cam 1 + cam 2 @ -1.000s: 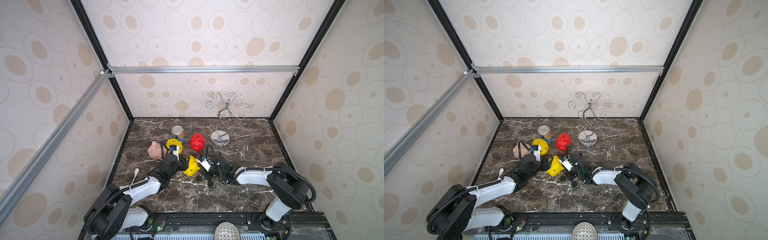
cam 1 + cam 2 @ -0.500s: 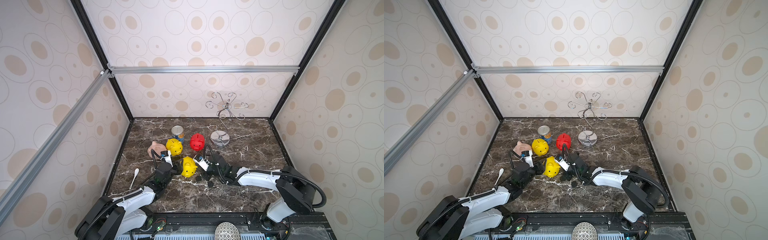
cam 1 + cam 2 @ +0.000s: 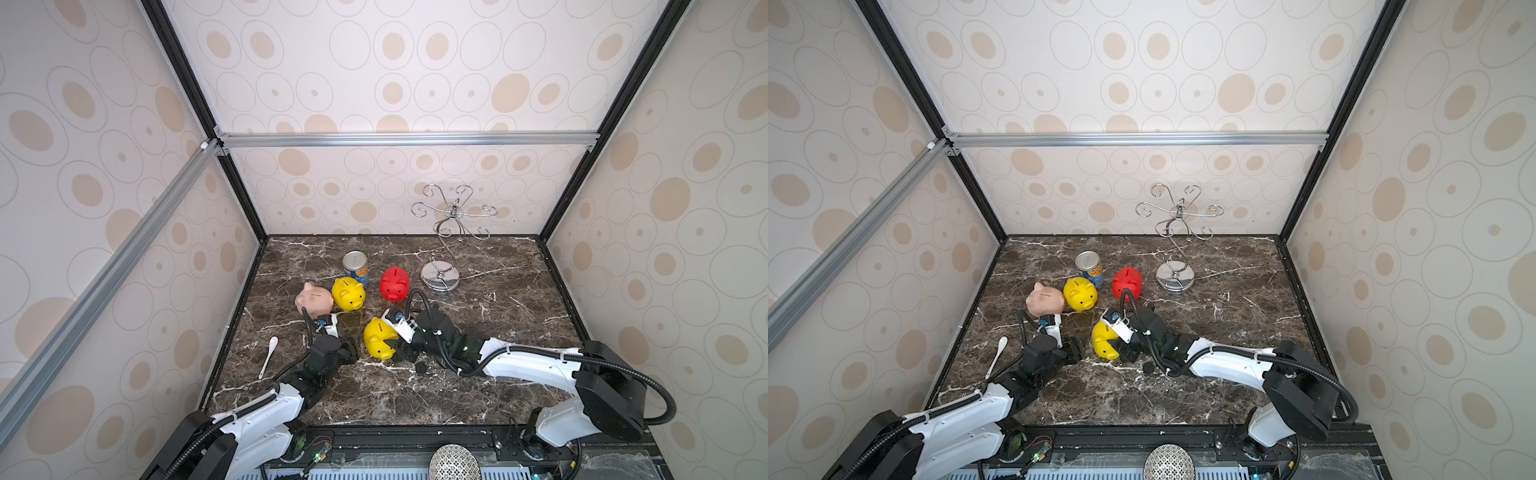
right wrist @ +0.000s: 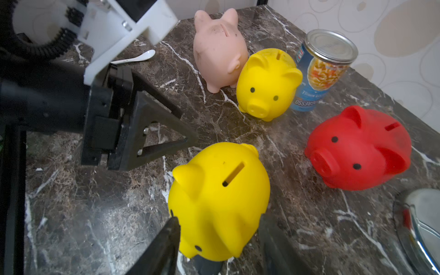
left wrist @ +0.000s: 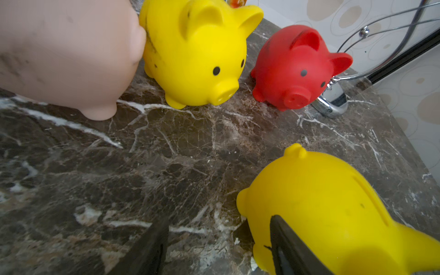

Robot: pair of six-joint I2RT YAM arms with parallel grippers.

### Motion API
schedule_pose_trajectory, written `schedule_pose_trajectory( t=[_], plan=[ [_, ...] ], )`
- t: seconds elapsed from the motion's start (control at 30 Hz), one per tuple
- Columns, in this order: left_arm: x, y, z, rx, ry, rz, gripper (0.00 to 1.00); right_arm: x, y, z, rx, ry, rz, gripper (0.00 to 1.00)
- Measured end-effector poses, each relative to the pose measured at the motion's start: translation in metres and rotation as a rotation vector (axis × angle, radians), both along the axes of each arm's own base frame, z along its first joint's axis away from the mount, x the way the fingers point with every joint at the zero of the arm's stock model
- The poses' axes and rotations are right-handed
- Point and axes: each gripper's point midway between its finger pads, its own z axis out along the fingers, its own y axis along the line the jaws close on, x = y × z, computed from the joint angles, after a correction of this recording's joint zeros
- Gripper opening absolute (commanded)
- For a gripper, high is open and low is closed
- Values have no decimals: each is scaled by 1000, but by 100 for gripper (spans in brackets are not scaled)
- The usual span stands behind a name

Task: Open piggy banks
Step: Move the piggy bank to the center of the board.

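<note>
1. Both top views: a booth with circle wallpaper and a dark marble top [image 3: 478,395]. The pink pig [image 3: 314,299], far yellow pig [image 3: 349,293] and red pig [image 3: 394,283] stand in a row by a can [image 3: 355,266]. The near yellow pig [image 3: 378,338] sits slot-up between the two grippers. A small black plug [image 3: 420,368] lies loose just beside the right arm, so I'd guess this pig is already open. The risk is that arm sweeping the plug [image 3: 1148,368] away or clipping the red pig close behind its wrist. The left gripper [image 3: 351,347] is just beside the pig and empty. The right gripper [image 3: 401,353] is above its face end.

2. Left wrist view: the worry here is the left gripper [image 5: 217,228] shoving the near yellow pig [image 5: 333,202] sideways, since one finger [image 5: 285,242] overlaps its flank. The jaws are spread wide with mostly bare marble between them, nothing held. Can't tell if that finger actually touches.

3. Right wrist view: the right gripper [image 4: 217,219] has its jaws part open above the pig's face. It looks loose rather than squeezed, but I can't tell whether the pads touch. If they drag on the way up, the pig tips. The left gripper [image 4: 190,128] tip is near the pig's ear, with a gap.
</note>
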Motion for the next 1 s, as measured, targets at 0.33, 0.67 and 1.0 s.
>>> schedule_pose_trajectory(
  t=[0.33, 0.67, 1.0],
  plan=[
    [4, -28, -22, 12, 120, -96, 66, 25, -40, -4, -62, 5, -256, 77],
    [33, -93, -5, -29, 91, -217, 66, 42, -81, -21, -126, 51, -424, 90],
    [33, -109, 37, -76, 0, -247, 77, 41, -109, 2, -66, 143, -634, 92]
  ],
)
